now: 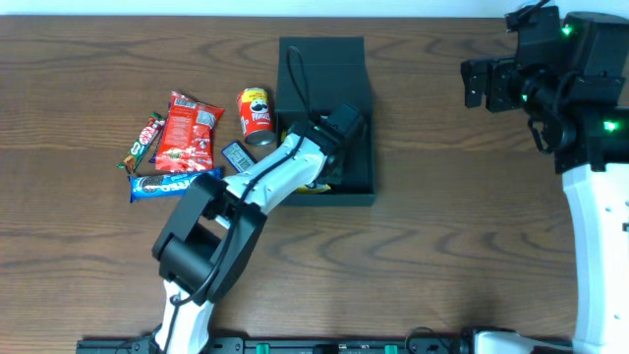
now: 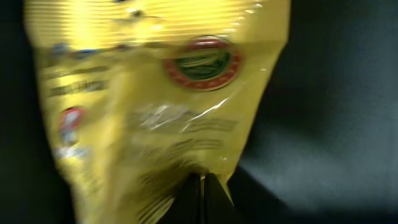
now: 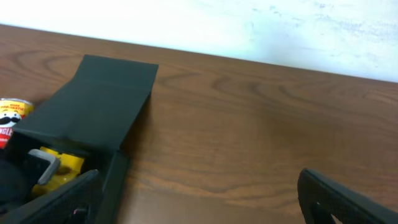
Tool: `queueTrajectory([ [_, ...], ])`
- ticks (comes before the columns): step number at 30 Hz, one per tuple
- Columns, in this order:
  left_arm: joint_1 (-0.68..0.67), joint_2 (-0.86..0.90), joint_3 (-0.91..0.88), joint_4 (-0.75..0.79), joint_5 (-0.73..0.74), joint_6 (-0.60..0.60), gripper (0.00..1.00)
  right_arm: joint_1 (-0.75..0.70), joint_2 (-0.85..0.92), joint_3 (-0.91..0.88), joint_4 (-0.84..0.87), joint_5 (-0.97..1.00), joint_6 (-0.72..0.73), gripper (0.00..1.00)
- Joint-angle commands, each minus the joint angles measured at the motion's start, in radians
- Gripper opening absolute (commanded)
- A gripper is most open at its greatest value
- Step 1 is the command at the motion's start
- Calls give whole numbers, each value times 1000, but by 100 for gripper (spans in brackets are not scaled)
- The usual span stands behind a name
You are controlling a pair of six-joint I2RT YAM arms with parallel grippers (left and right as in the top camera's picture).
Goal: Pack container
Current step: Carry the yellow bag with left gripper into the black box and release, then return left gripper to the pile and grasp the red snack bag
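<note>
The container [image 1: 346, 198] is a dark square box standing open, its flap lid [image 1: 321, 64] lying flat behind it. My left gripper [image 1: 329, 167] reaches down inside it. In the left wrist view the left gripper [image 2: 203, 180] is shut, pinching the lower edge of a yellow snack packet [image 2: 155, 106] against the dark inside of the container [image 2: 336, 112]. A bit of that yellow packet [image 1: 313, 188] shows by the box's front wall. My right gripper [image 1: 482, 84] hovers open at the far right, away from the box; its fingers [image 3: 342, 199] have nothing between them.
Left of the box lie a red Pringles can [image 1: 257, 115], a small dark packet [image 1: 235, 155], a red snack bag [image 1: 188, 133], a blue Oreo packet [image 1: 175, 184] and a green-and-red bar [image 1: 142, 143]. Bare wood stretches between the box and the right arm.
</note>
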Motion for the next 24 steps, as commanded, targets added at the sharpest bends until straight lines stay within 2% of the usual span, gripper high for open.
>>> queueTrajectory([
  [1, 6, 39, -6, -17, -3, 18, 6, -4, 4, 1, -8, -7, 19, 99],
  [8, 5, 14, 9, -17, 0, 27, 6, -5, 4, 1, -18, -7, 19, 99],
  [14, 10, -102, 82, -22, -8, 79, 6, -4, 4, 1, -18, -7, 19, 99],
  [17, 27, -205, 129, -21, -89, 102, 6, -5, 4, 1, -17, -7, 19, 99],
  [20, 71, -297, 134, -25, -238, 104, 6, -5, 4, 1, -17, -7, 19, 99],
  [24, 169, -348, 134, -58, -264, 151, 7, -5, 4, 1, -18, -7, 19, 99],
])
